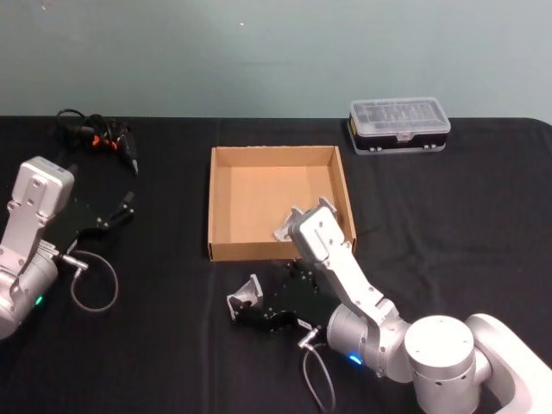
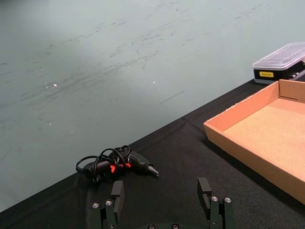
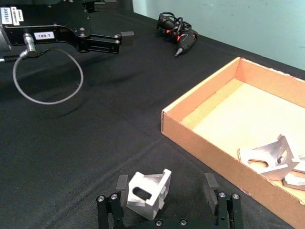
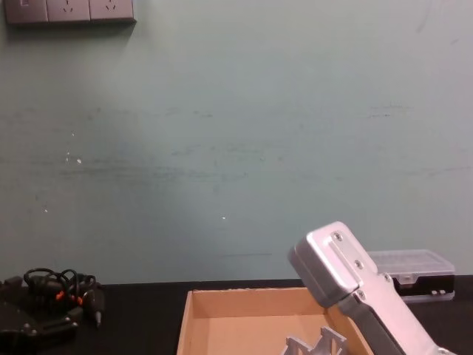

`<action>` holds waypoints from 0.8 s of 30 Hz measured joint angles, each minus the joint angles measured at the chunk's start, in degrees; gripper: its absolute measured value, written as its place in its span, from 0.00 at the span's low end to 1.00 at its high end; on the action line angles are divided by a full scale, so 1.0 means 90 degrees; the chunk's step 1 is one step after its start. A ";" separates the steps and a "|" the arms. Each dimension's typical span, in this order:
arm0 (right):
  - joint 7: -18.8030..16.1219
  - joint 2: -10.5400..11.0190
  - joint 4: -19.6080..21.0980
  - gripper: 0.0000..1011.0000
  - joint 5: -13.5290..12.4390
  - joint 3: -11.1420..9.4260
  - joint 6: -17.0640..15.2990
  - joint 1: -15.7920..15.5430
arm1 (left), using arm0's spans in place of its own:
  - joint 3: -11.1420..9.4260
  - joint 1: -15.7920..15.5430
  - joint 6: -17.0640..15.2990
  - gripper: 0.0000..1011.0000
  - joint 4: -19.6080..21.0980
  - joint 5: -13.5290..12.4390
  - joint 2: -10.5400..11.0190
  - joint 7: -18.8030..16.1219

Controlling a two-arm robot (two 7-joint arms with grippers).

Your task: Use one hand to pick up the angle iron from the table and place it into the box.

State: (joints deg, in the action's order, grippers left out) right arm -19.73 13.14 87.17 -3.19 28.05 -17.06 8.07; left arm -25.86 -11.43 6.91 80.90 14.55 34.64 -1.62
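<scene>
The right claw (image 3: 166, 181) is wide open around an angle iron (image 3: 145, 193) on the bench (image 3: 71, 143), just in front of the box (image 3: 205, 148). The left claw (image 2: 160, 193) is open and empty.

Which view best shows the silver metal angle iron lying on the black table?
Right wrist view: the silver angle iron sits large between the open right gripper's fingers, slot visible. Head view shows it small, in front of the tan cardboard box.
</scene>
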 joint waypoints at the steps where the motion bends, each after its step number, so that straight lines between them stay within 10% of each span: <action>1: -0.0004 -0.0005 -0.0004 0.99 0.0001 0.0002 0.0004 0.0002 | 0.0000 0.0000 0.0000 1.00 0.0000 0.0000 0.0000 0.0000; 8: -0.0038 -0.0047 -0.0040 0.95 0.0023 0.0022 0.0024 0.0030 | 0.0000 0.0000 0.0000 1.00 0.0000 0.0000 0.0000 0.0000; 24: -0.0042 -0.0074 -0.0045 0.49 0.0079 0.0033 0.0025 0.0031 | 0.0000 0.0000 0.0000 1.00 0.0000 0.0000 0.0000 0.0000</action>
State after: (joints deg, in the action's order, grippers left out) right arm -20.11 12.47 86.77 -2.47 28.34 -16.83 8.35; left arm -25.86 -11.43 6.91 80.90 14.55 34.65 -1.62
